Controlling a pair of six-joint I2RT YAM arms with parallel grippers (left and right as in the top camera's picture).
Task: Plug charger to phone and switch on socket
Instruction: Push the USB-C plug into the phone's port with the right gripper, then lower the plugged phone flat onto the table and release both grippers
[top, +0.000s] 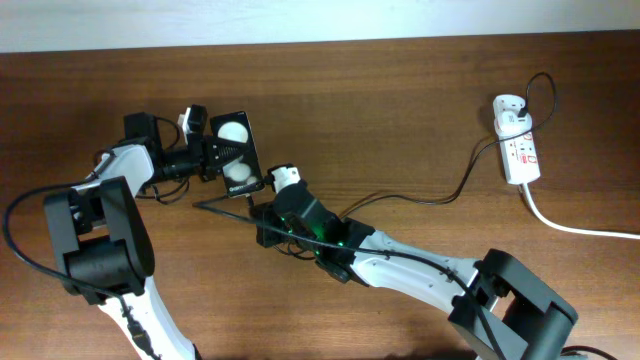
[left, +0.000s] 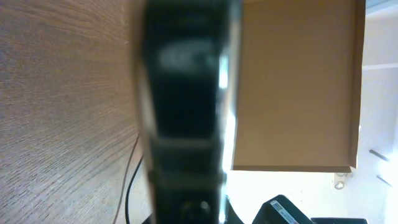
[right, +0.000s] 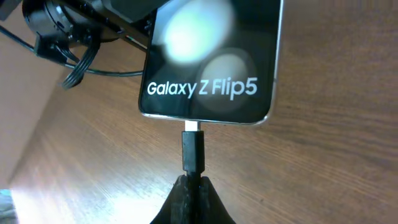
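Observation:
The phone (top: 234, 146) is a black slab with two white round patches, held flat at the table's back left. My left gripper (top: 205, 152) is shut on it; in the left wrist view the phone (left: 186, 106) fills the middle as a dark blur. The right wrist view shows the phone (right: 211, 56) lettered "Galaxy Z Flip5". My right gripper (right: 193, 186) is shut on the charger's black plug (right: 192, 152), whose metal tip sits at the port in the phone's lower edge. The black cable (top: 420, 198) runs right to the white socket (top: 518, 140).
The socket's thick white cord (top: 580, 228) trails off to the right edge. A brown cardboard box (left: 298, 81) shows beyond the table in the left wrist view. The left arm's own black cables (right: 74, 62) hang near the phone.

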